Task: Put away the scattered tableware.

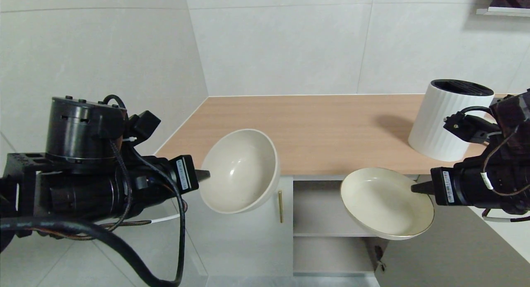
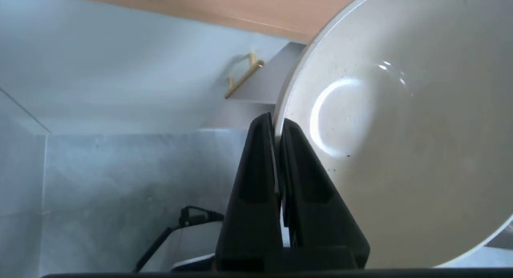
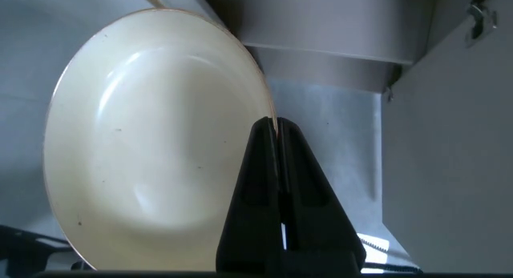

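Nearest, left end effector (image 1: 203,175), pressed together on the rim of the bowl (image 1: 242,171). Bowl tipped on edge in the air, in front of the cabinet's (image 1: 314,196) shut left door, just beside the brass handle (image 1: 280,206). Next, right end effector (image 1: 416,188), pinching the rim of the plate (image 1: 387,203). Plate tilted, hanging before the cabinet's open right half, above its shelf (image 1: 319,234). Farther, above the cabinet, the desk (image 1: 314,125), and on it, up and right of the cabinet, a white ribbed holder (image 1: 449,121).

Likely step: stowing both pieces inside the cabinet. Best done one at a time, plate first, being at the opening. Level it before entry, slide in low over the shelf, clear of the desk's underside, and set down flat before releasing. Thin rim grips, so slow wrist turns; glazed ware probably slippery. Then bowl across past the handle, mouth up, beside the plate.
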`<state>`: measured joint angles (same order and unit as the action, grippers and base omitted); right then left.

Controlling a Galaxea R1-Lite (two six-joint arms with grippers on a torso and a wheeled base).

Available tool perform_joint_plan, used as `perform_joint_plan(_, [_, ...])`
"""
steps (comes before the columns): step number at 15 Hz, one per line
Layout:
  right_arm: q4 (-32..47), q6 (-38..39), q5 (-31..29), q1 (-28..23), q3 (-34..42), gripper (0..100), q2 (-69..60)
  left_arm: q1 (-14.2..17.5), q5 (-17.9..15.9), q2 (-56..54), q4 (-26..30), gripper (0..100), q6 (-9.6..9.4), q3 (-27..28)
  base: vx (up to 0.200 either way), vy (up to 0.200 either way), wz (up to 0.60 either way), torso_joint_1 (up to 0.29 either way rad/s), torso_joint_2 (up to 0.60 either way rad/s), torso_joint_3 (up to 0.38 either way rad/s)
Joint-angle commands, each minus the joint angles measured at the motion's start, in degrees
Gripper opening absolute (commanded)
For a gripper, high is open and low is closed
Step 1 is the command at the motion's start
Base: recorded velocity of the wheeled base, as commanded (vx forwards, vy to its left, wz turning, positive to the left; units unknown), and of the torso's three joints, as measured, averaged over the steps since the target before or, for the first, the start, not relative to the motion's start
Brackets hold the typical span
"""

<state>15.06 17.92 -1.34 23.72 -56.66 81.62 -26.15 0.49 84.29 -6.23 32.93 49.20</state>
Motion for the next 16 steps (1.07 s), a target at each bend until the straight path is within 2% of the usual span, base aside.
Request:
perform_joint_plan(1, [-0.11, 0.01, 0.02, -0.52, 0.15, 0, 1.26, 0.05, 0.04, 0.27, -0.01, 0, 0.03, 0.02, 0.0, 0.0, 0.0, 0.0, 0.0, 0.0])
perform_joint_plan(8, [-0.2, 0.01, -0.07, -0.52, 0.24, 0, 2.76, -0.04, -0.05, 0.53, -0.01, 0, 0.03, 0.02, 0.0, 0.0, 0.0, -0.014, 0.03, 0.021])
perform_joint_plan(16, [-0.2, -0.08, 0.02, -0.52, 0.32, 0, 2.85, -0.13, -0.05, 0.62, -0.01, 0, 0.03, 0.02, 0.0, 0.0, 0.0, -0.189, 0.46, 0.27])
